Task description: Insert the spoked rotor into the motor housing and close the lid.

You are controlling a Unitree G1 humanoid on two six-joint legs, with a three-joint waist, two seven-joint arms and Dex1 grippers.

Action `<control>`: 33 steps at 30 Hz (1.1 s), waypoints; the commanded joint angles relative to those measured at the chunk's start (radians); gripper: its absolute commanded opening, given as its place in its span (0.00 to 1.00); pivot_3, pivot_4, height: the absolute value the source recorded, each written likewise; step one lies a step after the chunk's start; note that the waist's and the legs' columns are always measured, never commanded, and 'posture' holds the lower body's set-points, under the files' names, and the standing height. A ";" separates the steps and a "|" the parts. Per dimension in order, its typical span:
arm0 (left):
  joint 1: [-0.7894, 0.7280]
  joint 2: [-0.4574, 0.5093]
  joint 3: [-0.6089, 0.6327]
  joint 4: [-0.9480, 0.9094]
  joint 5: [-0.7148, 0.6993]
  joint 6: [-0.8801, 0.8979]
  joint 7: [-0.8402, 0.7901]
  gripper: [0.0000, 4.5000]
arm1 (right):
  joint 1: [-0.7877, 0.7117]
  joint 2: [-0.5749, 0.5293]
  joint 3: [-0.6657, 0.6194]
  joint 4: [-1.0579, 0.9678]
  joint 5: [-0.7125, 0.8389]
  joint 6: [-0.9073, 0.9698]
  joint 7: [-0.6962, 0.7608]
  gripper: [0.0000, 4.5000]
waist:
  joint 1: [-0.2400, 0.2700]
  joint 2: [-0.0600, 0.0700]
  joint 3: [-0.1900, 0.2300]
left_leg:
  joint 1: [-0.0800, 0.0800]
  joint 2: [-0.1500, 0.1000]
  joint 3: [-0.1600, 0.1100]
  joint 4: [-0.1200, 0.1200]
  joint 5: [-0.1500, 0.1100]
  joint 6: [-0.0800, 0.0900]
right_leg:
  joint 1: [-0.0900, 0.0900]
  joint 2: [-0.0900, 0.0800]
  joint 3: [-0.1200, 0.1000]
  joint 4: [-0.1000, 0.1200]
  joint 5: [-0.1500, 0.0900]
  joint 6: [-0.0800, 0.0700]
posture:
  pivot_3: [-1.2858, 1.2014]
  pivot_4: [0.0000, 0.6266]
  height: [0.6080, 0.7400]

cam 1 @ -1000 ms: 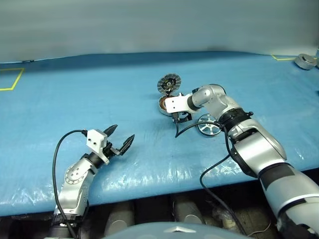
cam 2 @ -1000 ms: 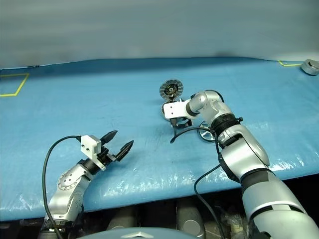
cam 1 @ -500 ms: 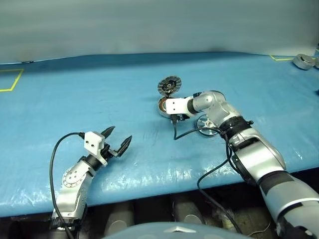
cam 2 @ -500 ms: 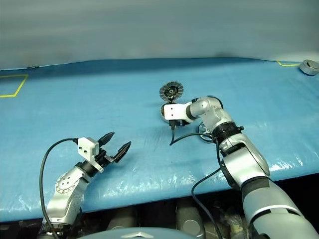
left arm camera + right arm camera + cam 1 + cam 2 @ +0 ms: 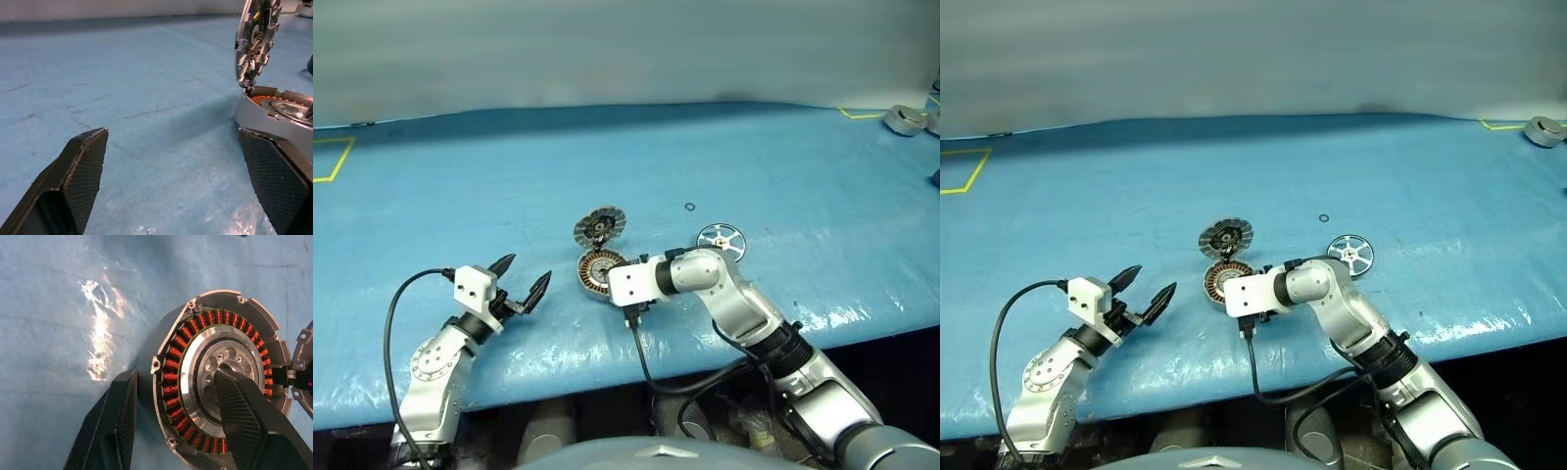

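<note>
Near frame centre, right gripper [image 5: 173,418] pinching the wall of the round copper-wound metal motor housing [image 5: 599,272], striped grey lid [image 5: 597,227] upright for the black-rimmed spoked rotor [image 5: 722,238]; lower left, left gripper [image 5: 520,280] spread, empty.

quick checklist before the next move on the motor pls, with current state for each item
1. Lid open: ok, it stands upright behind the cup.
2. Motor housing empty and ready: ok, copper windings and silver centre are bare.
3. Spoked rotor free to pick up: ok, it lies flat on the blue table cover, apart from the housing, with nothing gripping it.
4. Right gripper on the housing: one finger sits over the centre, one outside the wall; firm contact cannot tell.
5. Left gripper ready: ok, open and empty, beside the housing.
6. Small ring clear of the work: ok, it lies further back.
</note>
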 commanded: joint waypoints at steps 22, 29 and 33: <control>0.016 -0.009 0.027 -0.051 -0.015 -0.010 0.016 1.00 | 0.050 0.269 -0.132 -0.156 0.352 0.301 -0.123 0.89 | 0.007 -0.003 0.000 | -0.003 0.001 0.000 -0.001 0.000 -0.002 | -0.004 0.001 -0.001 -0.001 0.002 -0.001 | 0.52 0.24 1.00; 0.001 -0.021 0.015 -0.034 -0.008 -0.010 0.011 1.00 | 0.051 0.187 -0.392 -0.175 0.494 0.318 -0.224 0.89 | 0.017 -0.003 0.000 | -0.004 0.000 -0.001 0.000 0.000 -0.002 | -0.003 -0.001 -0.002 -0.002 0.002 -0.001 | 0.52 0.24 1.00; -0.010 -0.025 0.012 -0.027 -0.008 -0.012 0.008 1.00 | 0.000 0.133 -0.510 0.099 0.412 0.246 -0.454 0.89 | 0.014 -0.003 0.000 | -0.004 0.000 0.001 0.000 0.000 -0.002 | -0.004 -0.001 -0.001 -0.002 0.002 -0.001 | 0.52 0.24 1.00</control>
